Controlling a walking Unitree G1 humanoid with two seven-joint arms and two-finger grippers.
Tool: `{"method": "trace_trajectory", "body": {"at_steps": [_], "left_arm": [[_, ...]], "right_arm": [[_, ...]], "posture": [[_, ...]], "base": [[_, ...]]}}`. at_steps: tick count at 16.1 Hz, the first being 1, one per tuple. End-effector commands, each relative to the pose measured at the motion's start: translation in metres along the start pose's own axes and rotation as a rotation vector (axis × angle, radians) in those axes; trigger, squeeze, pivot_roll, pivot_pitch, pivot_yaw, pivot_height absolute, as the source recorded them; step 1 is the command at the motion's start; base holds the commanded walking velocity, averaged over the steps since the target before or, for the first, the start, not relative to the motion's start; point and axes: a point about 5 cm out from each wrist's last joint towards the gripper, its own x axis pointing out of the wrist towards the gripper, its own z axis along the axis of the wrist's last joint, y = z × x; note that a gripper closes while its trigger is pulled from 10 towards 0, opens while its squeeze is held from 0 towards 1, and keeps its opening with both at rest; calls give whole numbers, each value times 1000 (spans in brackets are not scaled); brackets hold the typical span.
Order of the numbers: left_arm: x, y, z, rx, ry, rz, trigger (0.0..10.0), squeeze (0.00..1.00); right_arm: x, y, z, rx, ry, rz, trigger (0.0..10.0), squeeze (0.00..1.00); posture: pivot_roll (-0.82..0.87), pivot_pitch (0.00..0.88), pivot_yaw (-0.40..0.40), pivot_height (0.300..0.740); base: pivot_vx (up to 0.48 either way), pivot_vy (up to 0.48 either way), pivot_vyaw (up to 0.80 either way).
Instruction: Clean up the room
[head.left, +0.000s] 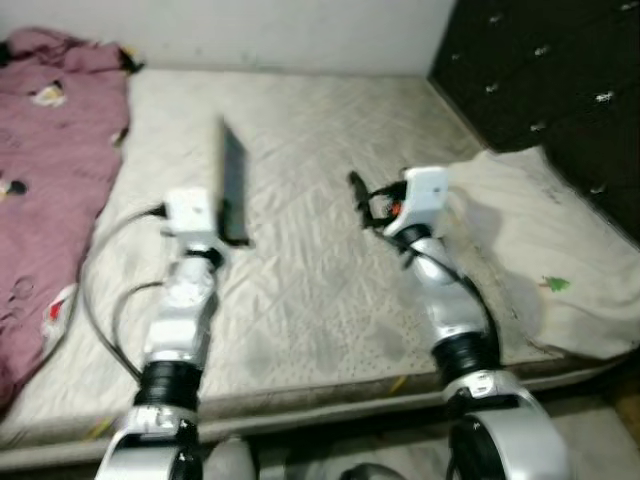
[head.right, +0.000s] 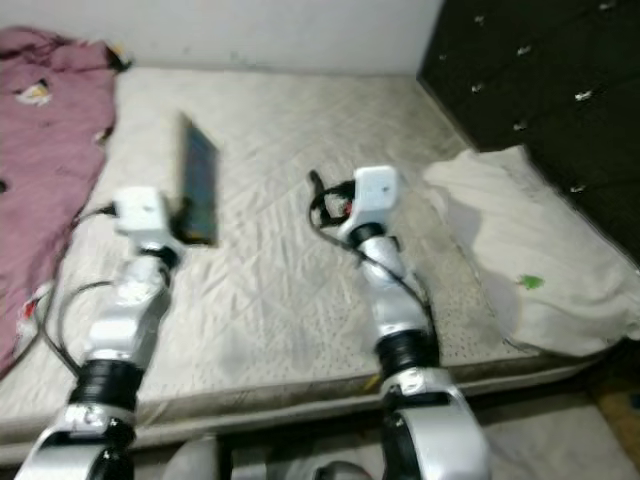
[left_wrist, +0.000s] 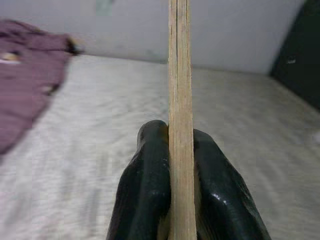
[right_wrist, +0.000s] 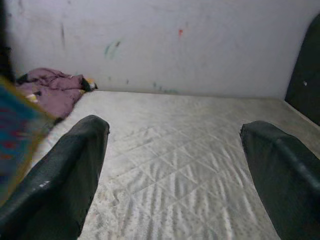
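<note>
- Bedding in dull pink, a rumpled blanket (head.left: 50, 190), lies heaped along the left edge of the bed and runs up to the back wall (head.left: 300, 30).
- Just right of it, the bare quilted mattress (head.left: 320, 290) takes up the middle of the scene, pale and stitched in a diamond pattern.
- Over the left part of the mattress, the left gripper (left_wrist: 181, 165) is raised above the surface and clamped on a thin flat wooden board.
- In the left wrist view the board's pale wooden edge stands straight up between the two black fingers (left_wrist: 147, 185), which press on it from either side.
- From the head views the board is held upright, its dark face turned toward the middle of the bed, its lower end at the gripper and the rest rising beyond it.
- Further right, the right gripper (head.left: 358, 192) hovers over the mattress centre, well apart from the board, its fingers spread wide with nothing between them.
- In the right wrist view a blurred, colourful corner of the board sits at the frame edge beside one finger.
- To the right, a white pillow (head.left: 545, 255) lies on the bed's right edge.
- Behind it stands a dark headboard (head.left: 560, 80) with small shiny buttons.
</note>
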Motion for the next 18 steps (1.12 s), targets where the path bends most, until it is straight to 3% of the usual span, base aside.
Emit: {"method": "trace_trajectory", "body": {"at_steps": [1, 4, 11, 14, 18], "left_arm": [[1, -15, 10, 1, -54, -49, 10000, 0], [0, -13, 10, 16, -64, -36, 10000, 0], [-6, -4, 3, 62, -49, -38, 10000, 0], [-3, -8, 7, 5, -50, -52, 10000, 0], [-1, -16, 13, -20, -72, -73, 10000, 0]], "right_arm": [[-5, -11, -5, -3, 17, -33, 10000, 0], [-5, -7, -7, -12, 15, -15, 10000, 0], [-6, 0, -10, -22, 9, 13, 10000, 0], [-3, 1, -10, -11, 11, 16, 10000, 0], [-1, 2, -9, -13, 9, 20, 10000, 0]], "posture": [[30, 0, -65, 740], [34, 0, -62, 740], [48, 0, -52, 740], [49, 0, -52, 740], [41, 0, -51, 740]], "base": [[0, 0, 0], [0, 0, 0], [0, 0, 754], [0, 0, 573], [0, -230, 0]]}}
